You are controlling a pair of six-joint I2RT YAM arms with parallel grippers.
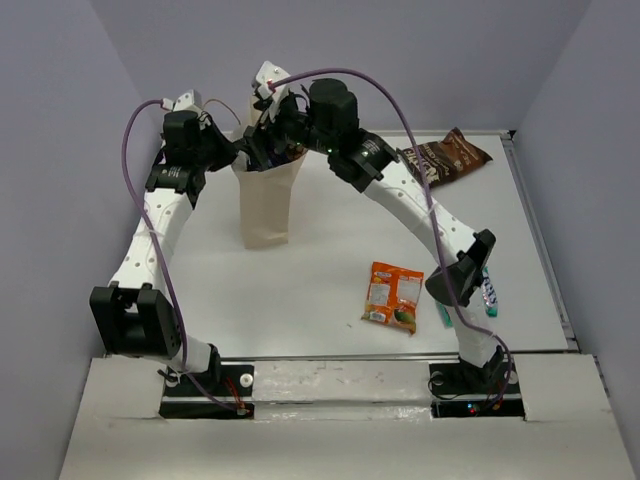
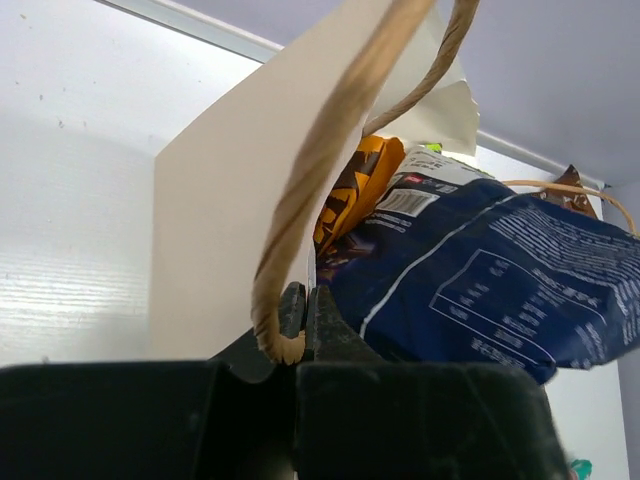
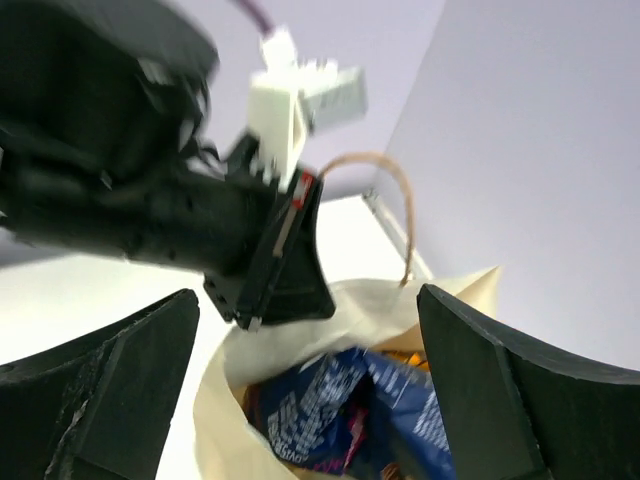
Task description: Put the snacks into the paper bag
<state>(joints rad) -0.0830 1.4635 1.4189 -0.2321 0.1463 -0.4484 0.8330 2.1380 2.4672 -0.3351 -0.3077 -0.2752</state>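
Note:
The cream paper bag [image 1: 266, 205] stands upright at the back left. My left gripper [image 1: 243, 155] is shut on its rim [image 2: 230, 200], with a brown cord handle [image 2: 330, 150] beside the jaws [image 2: 305, 303]. My right gripper [image 1: 275, 130] hangs open and empty just above the bag's mouth [image 3: 308, 300]. The dark blue bag [image 2: 480, 280] lies inside the opening [image 3: 340, 410], with the orange-yellow chip bag [image 2: 355, 190] behind it. On the table lie the brown bag [image 1: 447, 157], the small orange packet [image 1: 393, 296] and the teal-green packet [image 1: 488, 293], partly hidden by my right arm.
A raised rail [image 1: 540, 230] runs along the table's right edge. Grey walls close in the back and both sides. My right arm [image 1: 420, 205] arches over the table's middle toward the bag.

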